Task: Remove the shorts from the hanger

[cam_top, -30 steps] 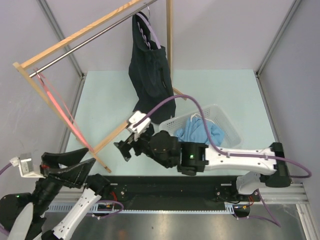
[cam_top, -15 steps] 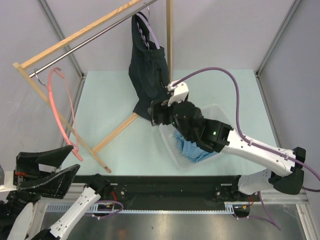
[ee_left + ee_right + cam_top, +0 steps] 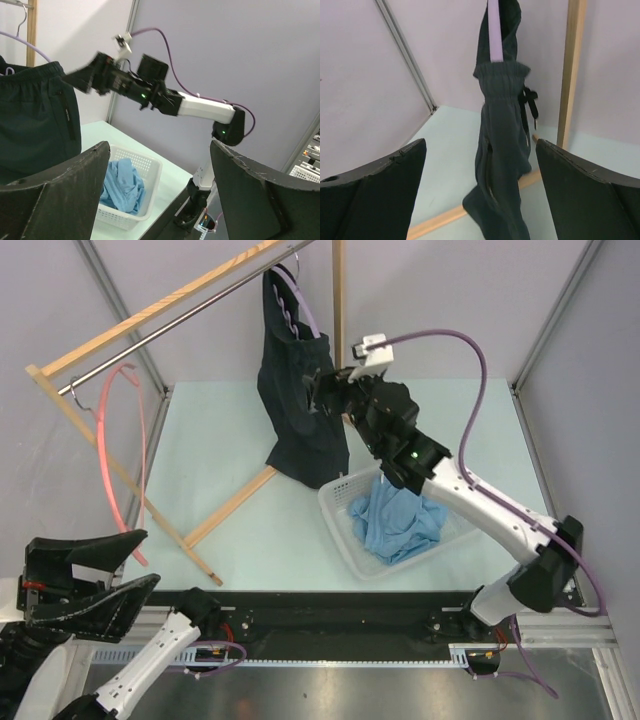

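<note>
Right gripper (image 3: 318,395) lines up on the dark shorts (image 3: 295,415) hanging from the rack.

From above, that gripper sits beside the waistband. The shorts hang limp from a lilac hanger (image 3: 298,302) on the rail, while the light-blue shorts (image 3: 400,520) lie crumpled in the basket (image 3: 335,502) on the counter (image 3: 220,440). The left wrist view shows the left gripper (image 3: 160,150) spread wide, holding nothing, well apart from the rack. In the right wrist view the jaws stand wide, with the hanging navy cloth ahead of them and untouched. The best grip is probably just below the elastic waistband, followed by a steady pull down off the hanger.
</note>
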`<action>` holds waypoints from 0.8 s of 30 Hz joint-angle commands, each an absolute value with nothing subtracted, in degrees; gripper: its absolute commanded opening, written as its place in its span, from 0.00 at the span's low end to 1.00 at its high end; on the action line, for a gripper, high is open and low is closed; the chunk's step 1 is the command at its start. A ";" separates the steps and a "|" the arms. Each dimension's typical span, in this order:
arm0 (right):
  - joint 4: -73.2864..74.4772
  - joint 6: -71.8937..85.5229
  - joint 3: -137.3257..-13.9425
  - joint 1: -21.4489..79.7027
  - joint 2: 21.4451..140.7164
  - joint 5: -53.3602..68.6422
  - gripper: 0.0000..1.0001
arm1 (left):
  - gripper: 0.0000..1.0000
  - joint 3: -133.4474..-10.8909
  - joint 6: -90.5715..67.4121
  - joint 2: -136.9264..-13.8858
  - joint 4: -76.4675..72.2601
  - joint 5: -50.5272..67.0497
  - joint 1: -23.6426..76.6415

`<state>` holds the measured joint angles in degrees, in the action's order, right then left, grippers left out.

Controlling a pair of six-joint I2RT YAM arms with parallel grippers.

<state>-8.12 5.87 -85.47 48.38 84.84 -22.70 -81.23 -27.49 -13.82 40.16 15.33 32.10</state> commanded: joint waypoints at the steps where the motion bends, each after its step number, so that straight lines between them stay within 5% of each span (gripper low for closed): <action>1: -12.23 1.07 -98.15 46.93 93.32 -18.89 0.96 | 0.86 -81.30 -26.98 -13.63 42.63 16.26 31.99; 10: -3.70 -1.23 -118.99 45.35 108.89 -21.80 0.86 | 0.86 -81.21 -29.09 -12.13 43.94 16.17 31.99; 16: -1.41 -0.26 -120.94 43.95 111.62 -19.16 0.65 | 0.86 -81.56 -28.92 -12.22 44.74 15.56 31.99; 24: 2.99 3.95 -120.67 43.77 111.01 -15.03 0.20 | 0.86 -79.37 -30.06 -12.13 43.33 16.08 31.99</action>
